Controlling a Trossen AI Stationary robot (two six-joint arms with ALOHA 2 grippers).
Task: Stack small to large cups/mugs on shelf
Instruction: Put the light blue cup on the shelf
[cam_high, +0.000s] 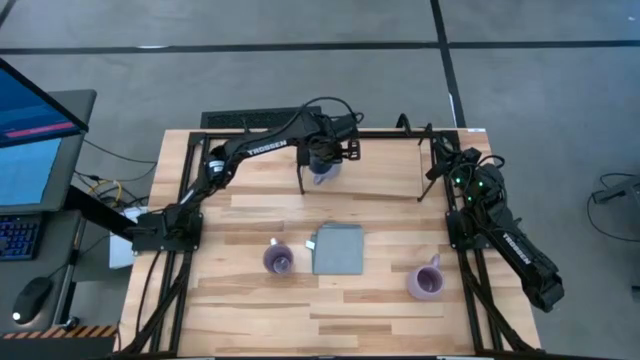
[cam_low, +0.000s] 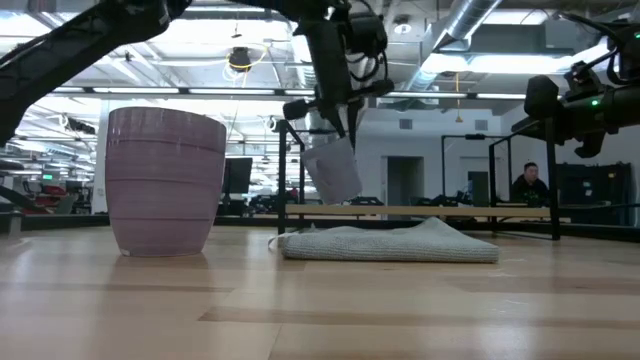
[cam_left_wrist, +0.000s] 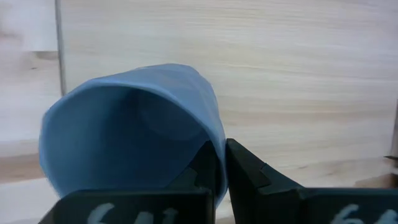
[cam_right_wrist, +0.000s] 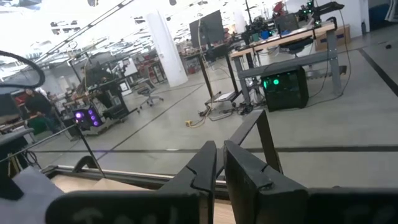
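Wooden tabletop (cam_high: 250, 310) of pale planks, grey floor all round, workshop beyond.

Shelf (cam_high: 385, 170): light board in thin black rod frame, along the far edge of the table.

Left arm reaches across to the shelf's left part. Left gripper (cam_high: 322, 160) pinches the wall of the blue mug (cam_high: 324, 176), one finger inside the rim and one outside. In the low view the blue mug (cam_low: 333, 168) hangs tilted, its low edge down at the shelf board (cam_low: 420, 211). Left wrist view: mug mouth open toward the camera, fingers narrow on its rim (cam_left_wrist: 214, 165).

Two light purple mugs stand upright on the tabletop, well apart: one (cam_high: 277, 259) just left of the folded grey-blue cloth (cam_high: 338, 249), the other (cam_high: 426, 281) to the cloth's right, nearer the front edge.

Right arm waits at the table's right side, right gripper (cam_high: 440, 160) raised by the shelf's right end; fingers close together, nothing between them (cam_right_wrist: 219, 163).

A person sits in the room behind (cam_low: 526, 186).
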